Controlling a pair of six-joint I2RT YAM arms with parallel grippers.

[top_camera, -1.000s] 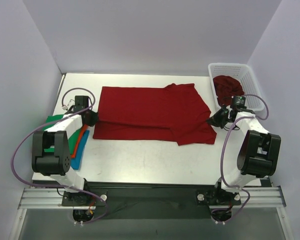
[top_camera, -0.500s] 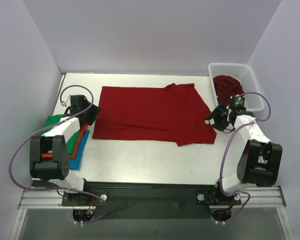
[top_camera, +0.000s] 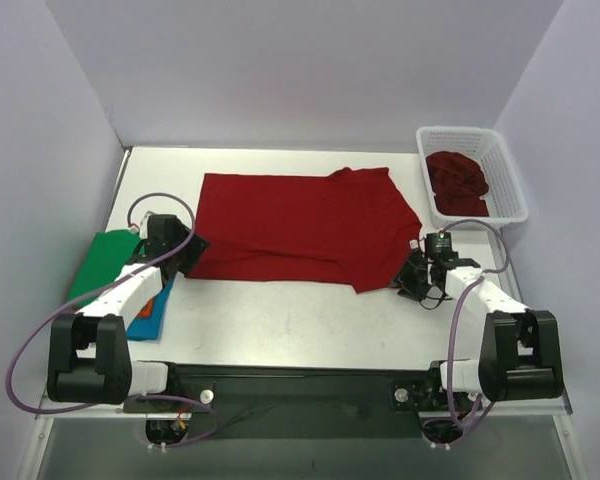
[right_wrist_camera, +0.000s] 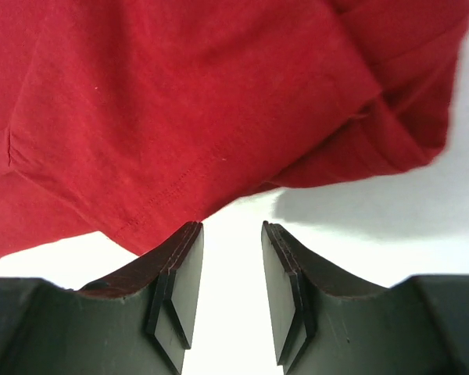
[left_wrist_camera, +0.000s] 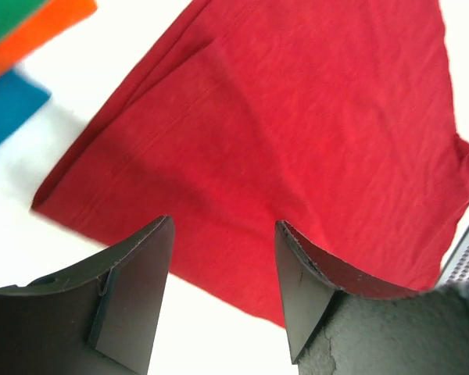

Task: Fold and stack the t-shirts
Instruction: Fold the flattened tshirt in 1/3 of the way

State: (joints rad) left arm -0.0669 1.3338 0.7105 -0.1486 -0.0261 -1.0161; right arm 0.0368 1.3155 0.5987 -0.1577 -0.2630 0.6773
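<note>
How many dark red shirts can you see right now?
2: a spread shirt on the table, a crumpled shirt in the white basket; more may hide underneath.

Robotics lab test cell, no mistaking it.
Plain pale partition walls (top_camera: 310,70) box in a white worktop (top_camera: 280,320); along its near edge runs a silver slotted metal rail (top_camera: 525,395), with the white-and-black left arm (top_camera: 130,285) and right arm (top_camera: 485,295) mounted there, purple cables (top_camera: 160,196) looping off.

dark red t-shirt (top_camera: 300,225): spread flat, centre | folded t-shirts (top_camera: 100,258): stacked left
</note>
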